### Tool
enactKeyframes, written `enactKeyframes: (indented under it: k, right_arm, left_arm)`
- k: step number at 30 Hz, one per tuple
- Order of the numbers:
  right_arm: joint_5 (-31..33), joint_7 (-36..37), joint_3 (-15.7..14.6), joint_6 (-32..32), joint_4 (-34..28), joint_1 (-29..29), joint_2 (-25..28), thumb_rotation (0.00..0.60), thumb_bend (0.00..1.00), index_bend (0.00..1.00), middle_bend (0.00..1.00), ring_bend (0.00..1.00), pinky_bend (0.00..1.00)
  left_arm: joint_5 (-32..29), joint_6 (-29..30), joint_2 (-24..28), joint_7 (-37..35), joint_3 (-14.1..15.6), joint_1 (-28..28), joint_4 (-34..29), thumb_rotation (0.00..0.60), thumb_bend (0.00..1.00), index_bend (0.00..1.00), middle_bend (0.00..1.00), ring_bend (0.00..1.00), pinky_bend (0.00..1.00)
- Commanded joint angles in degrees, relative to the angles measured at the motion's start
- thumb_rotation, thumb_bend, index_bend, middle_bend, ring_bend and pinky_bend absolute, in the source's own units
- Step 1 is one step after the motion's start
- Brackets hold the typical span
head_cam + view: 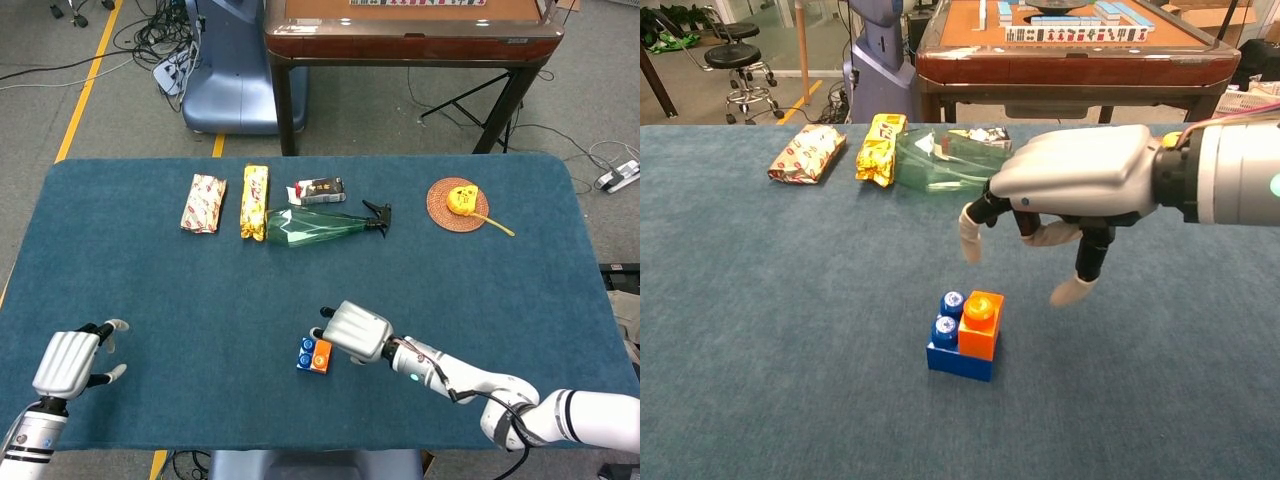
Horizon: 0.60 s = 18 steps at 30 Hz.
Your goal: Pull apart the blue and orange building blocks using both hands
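Green bottle partly behind right hand.

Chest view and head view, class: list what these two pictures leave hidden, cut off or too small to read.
- Left hand: absent from the chest view; its arm is cut by the head view's lower edge.
- Spray bottle: its nozzle end is hidden behind the right hand in the chest view.
- Small box: print too small in the head view.
- Blocks: the underside is hidden.

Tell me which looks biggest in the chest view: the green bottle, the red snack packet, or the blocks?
1. Green bottle.
2. Red snack packet and joined blue and orange blocks: they look about alike, and the blocks sit nearer the camera, so I won't rank them.
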Motion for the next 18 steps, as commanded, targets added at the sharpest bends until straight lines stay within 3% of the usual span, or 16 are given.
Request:
enactKeyframes:
  k: [1, 18]
  right_arm:
    - [0.74, -0.89, -0.19, -0.65, -0.75, 0.75, 0.22, 0.6, 0.0, 0.33, 1.0, 1.0, 1.0]
    - [10.66, -9.75, -0.03, -5.29, -2.53, 6.62, -1.45, 0.6, 0.0, 0.33, 1.0, 1.0, 1.0]
  left_arm:
    - [-0.08, -0.09, -0.12, 0.07, 0.05, -0.05, 0.09, 0.6, 0.02, 0.43, 0.55, 0.5, 0.71]
    - [0.07, -0.04, -1.03, -0.02, 0.51, -0.13, 0.73, 0.6, 0.02, 0.43, 0.55, 0.5, 0.71]
